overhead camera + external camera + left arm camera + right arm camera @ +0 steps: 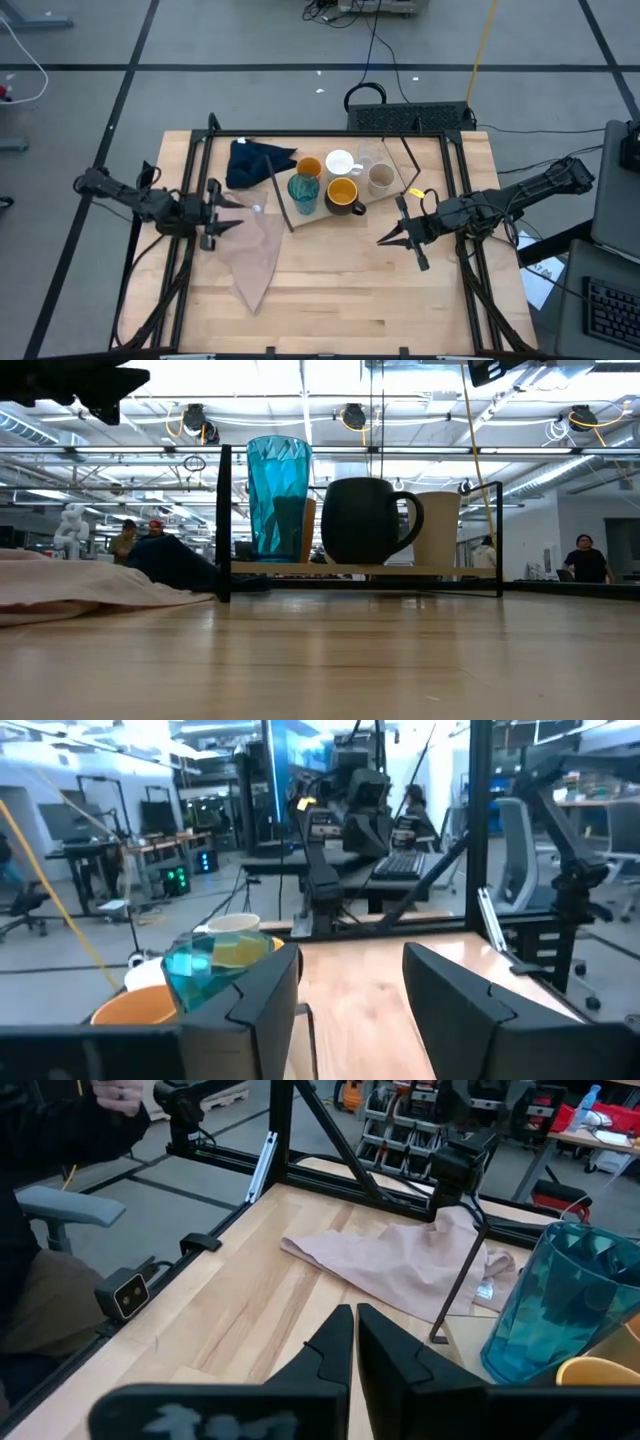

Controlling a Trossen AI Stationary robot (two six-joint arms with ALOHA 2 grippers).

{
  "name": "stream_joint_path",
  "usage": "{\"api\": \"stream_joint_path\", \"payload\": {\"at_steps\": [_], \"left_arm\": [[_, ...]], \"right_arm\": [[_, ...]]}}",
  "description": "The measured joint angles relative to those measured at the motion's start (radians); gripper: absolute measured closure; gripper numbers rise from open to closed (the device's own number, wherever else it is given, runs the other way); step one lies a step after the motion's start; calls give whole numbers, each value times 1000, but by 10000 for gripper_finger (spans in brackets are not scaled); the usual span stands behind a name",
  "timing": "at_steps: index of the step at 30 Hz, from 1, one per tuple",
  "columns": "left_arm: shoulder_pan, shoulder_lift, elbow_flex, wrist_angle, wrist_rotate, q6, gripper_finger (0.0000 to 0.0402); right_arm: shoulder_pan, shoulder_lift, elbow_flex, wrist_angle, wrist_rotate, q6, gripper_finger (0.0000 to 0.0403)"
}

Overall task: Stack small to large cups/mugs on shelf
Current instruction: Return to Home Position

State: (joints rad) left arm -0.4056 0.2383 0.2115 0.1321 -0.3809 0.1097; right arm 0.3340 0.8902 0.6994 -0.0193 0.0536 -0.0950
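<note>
On the pale wooden surface, a flat light-wood shelf with thin black rod frame, set a little askew. Upon its board, all six vessels, in two rows. Front row, nearer to the front edge of the surface: tall teal faceted tumbler, then dark mug with orange inside, then grey-beige cup. Back row: small orange cup, white handled mug, clear cup. All close together; touching or not, impossible to tell from above. In the low view, only the tumbler, the dark mug with its handle turned toward the grey-beige cup, that cup, and part of the small orange cup behind the tumbler, all upright on the board.

Left hand raised above the surface, left of the shelf, over the edge of a crumpled pinkish-beige cloth, fingers apart, holding nothing. Right hand on the other side, near the shelf's front right corner, fingers together with only a thin slit between, gripping nothing. Dark blue cloth bunched beside the shelf's left end.
</note>
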Motion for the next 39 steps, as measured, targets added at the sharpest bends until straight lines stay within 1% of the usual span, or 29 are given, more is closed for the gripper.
{"api": "stream_joint_path", "payload": {"at_steps": [2,4,9,12,17,20,25,27,33,39], "left_arm": [[37,-33,1,-42,43,-6,218],[64,-56,3,-70,58,-20,218],[92,-69,4,-141,63,-61,218],[92,-69,4,-184,37,-86,218],[91,-69,2,-183,77,-96,218],[91,-70,-22,-174,91,-109,218],[91,-71,-80,-73,117,-91,218],[91,-80,-96,-63,117,-75,218],[105,-160,-99,-87,116,-30,218],[160,-236,-99,-175,147,-53,218]], "right_arm": [[0,0,0,0,0,4,394],[0,0,0,0,0,8,394],[0,0,0,0,0,15,394],[0,0,0,0,0,15,394],[0,0,0,0,0,27,394],[0,0,0,0,0,27,394],[0,0,0,0,0,28,394],[0,0,0,0,0,28,394],[0,0,0,0,0,31,394],[0,0,0,1,0,31,394]]}}
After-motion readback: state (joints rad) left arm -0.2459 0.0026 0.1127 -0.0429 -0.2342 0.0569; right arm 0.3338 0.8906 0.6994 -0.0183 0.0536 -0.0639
